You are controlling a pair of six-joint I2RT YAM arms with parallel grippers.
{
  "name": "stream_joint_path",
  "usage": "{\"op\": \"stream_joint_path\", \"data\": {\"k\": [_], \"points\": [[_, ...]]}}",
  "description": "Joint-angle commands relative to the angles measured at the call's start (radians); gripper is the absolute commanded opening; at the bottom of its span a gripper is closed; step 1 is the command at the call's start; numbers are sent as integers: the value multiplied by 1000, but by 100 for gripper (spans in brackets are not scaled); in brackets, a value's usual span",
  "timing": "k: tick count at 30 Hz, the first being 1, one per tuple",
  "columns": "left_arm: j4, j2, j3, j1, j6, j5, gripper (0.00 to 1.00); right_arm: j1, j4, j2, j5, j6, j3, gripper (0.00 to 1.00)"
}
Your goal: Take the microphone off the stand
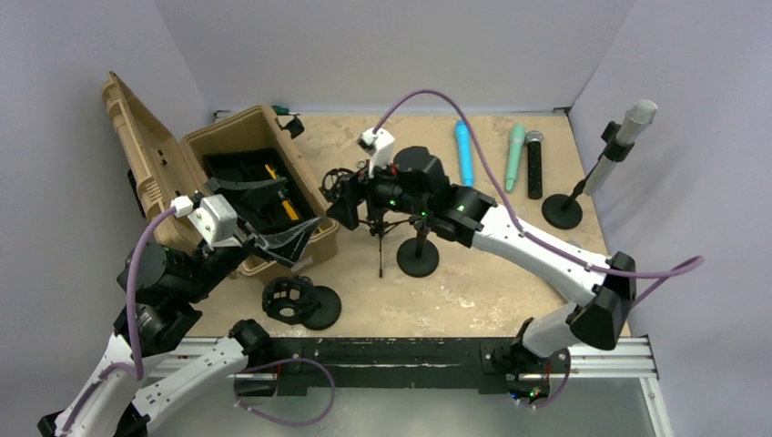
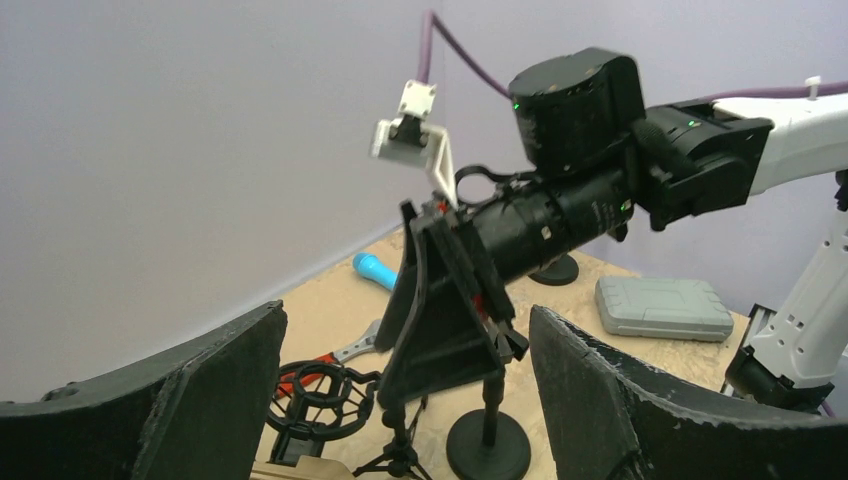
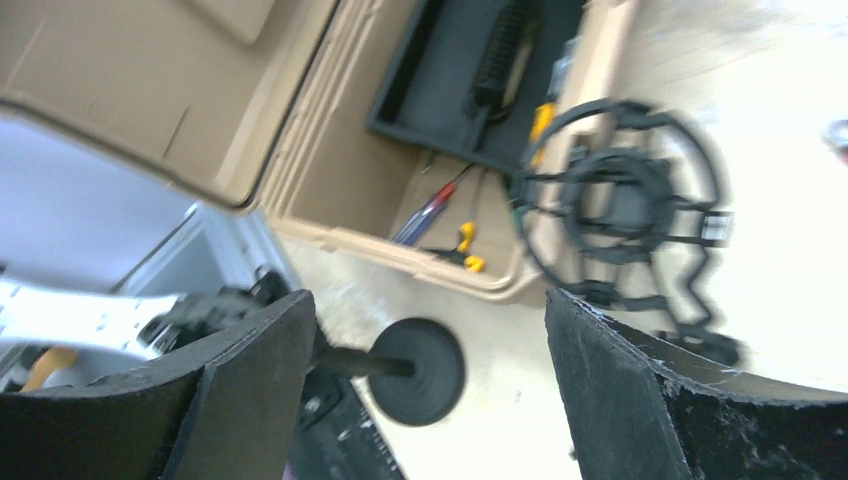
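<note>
Right gripper [image 3: 428,310], jaws spread wide, sweeps over the black ring-shaped shock mount [image 3: 625,215] on its thin tripod [image 2: 398,450]: reach stage. Next, line up on the microphone on the stand at the right and close.

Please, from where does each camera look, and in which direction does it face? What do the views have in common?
Top view: fixed above and behind the arms, looking down on the table; both arms show, with left claw and right claw.
Left wrist view: on the left arm, facing across the table at the right claw; left fingers frame the bottom.
Right wrist view: on the right arm, facing down at the toolbox; right fingers frame the bottom.
Shared: the ring mount appears in all three.
</note>
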Motion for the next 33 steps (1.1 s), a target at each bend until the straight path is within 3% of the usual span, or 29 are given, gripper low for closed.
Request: {"op": "stream_joint_path", "data": {"k": [1,4,8,12,16,22,26,33], "points": [[23,-5,31,6,-15,19,88,-25,-72,-116,287,-46,-5,82],[24,-3,30,6,-19,25,89,-57,-76,-229,503,-60,-59,82],[25,2,30,6,-24,31,89,-76,-52,-364,902,-89,-162,87],[29,-1,32,6,-31,42,89,-153,94,-480,1219,-182,-309,90],[32,-10,32,7,-40,48,89,-347,266,-494,1245,-275,-385,90],[41,-9,24,6,-53,58,89,-580,293,-325,1319,-320,-250,92],[43,-4,21,0,-55,60,89,-756,349,-267,1247,-345,-188,93],[42,-1,18,-15,-47,44,89,-899,292,-149,1192,-363,4,97]]}}
